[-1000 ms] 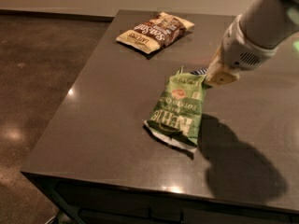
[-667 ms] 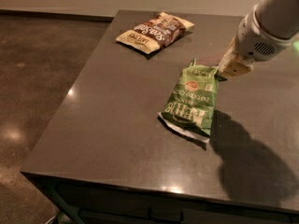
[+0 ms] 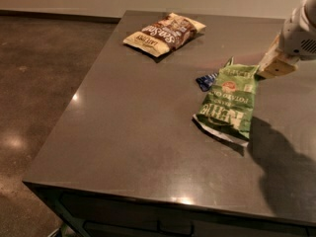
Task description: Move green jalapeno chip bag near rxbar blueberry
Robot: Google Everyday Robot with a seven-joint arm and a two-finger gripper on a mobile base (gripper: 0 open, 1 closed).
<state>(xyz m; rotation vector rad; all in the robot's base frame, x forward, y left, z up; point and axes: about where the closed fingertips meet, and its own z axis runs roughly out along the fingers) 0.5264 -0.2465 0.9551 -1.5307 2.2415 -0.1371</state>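
Observation:
The green jalapeno chip bag (image 3: 228,101) hangs from my gripper over the dark table (image 3: 123,132), right of centre, with its lower end on the surface. My gripper (image 3: 269,71) comes in from the right edge and is shut on the bag's top right corner. The rxbar blueberry (image 3: 206,80), a small dark blue wrapper, lies just left of the bag's top end. It lies behind the raised bag, which partly covers it.
A cream-and-brown chip bag (image 3: 165,33) lies at the back of the table, left of centre. The arm's shadow (image 3: 286,172) falls on the right front of the table. The table's left and front edges drop to a concrete floor (image 3: 34,83).
My gripper has moved right with the green bag's top in it. The bag has slid right with it, and the blue bar now shows beside the bag's top left.

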